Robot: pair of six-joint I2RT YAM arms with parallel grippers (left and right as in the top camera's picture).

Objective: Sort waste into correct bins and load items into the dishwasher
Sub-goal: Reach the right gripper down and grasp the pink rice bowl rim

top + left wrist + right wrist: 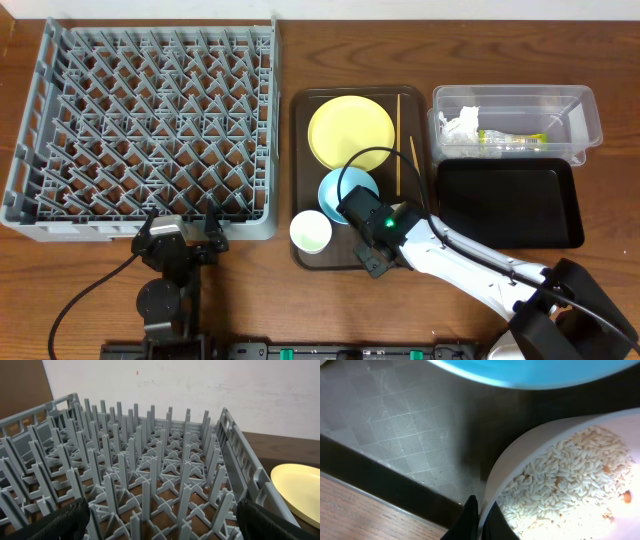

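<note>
My right gripper (479,502) is shut on the rim of the white bowl (520,455), one finger outside and one inside. Whitish rice (560,480) lies in the bowl. The light blue bowl (535,372) sits just beyond it. From overhead, my right gripper (368,238) is over the brown tray's front, and the arm hides the white bowl. The blue bowl (348,190), yellow plate (350,132), white cup (310,232) and chopsticks (398,140) rest on that tray. My left gripper (162,525) stands open at the grey dishwasher rack (150,460), nothing between its fingers.
The brown tray (300,150) lies between the rack (140,120) and the bins. The clear container (590,120) at back right holds crumpled tissue (460,125) and a green-and-yellow wrapper (512,139). The black tray (510,205) sits in front of it.
</note>
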